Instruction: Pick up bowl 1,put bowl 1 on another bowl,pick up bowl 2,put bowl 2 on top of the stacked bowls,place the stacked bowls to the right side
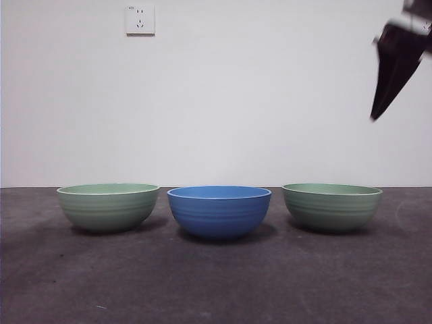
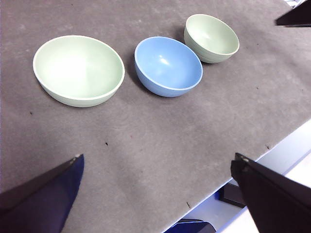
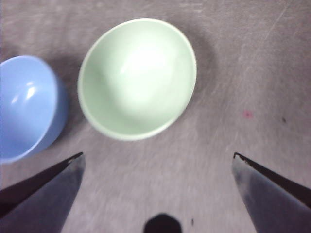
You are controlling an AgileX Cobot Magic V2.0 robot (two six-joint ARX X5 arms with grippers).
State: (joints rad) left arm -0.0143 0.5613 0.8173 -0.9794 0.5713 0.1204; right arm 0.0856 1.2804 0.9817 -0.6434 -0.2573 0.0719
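Note:
Three ribbed bowls stand in a row on the dark mat. The blue bowl (image 1: 219,211) (image 2: 168,66) (image 3: 26,107) is in the middle, apart from both others. A pale green bowl (image 1: 108,207) (image 2: 78,70) sits to its left and a second pale green bowl (image 1: 331,206) (image 2: 211,38) (image 3: 137,78) to its right. All are empty and none is stacked. My right gripper (image 3: 158,155) hangs open high above the right green bowl, and shows as a dark tip (image 1: 395,67) at the top right. My left gripper (image 2: 158,158) is open and empty, well back from the row.
A white wall with a socket (image 1: 140,20) rises behind the table. The table's pale front edge (image 2: 291,150) runs close to my left gripper. Bare mat (image 1: 216,283) lies in front of the bowls and to the right of the right green bowl.

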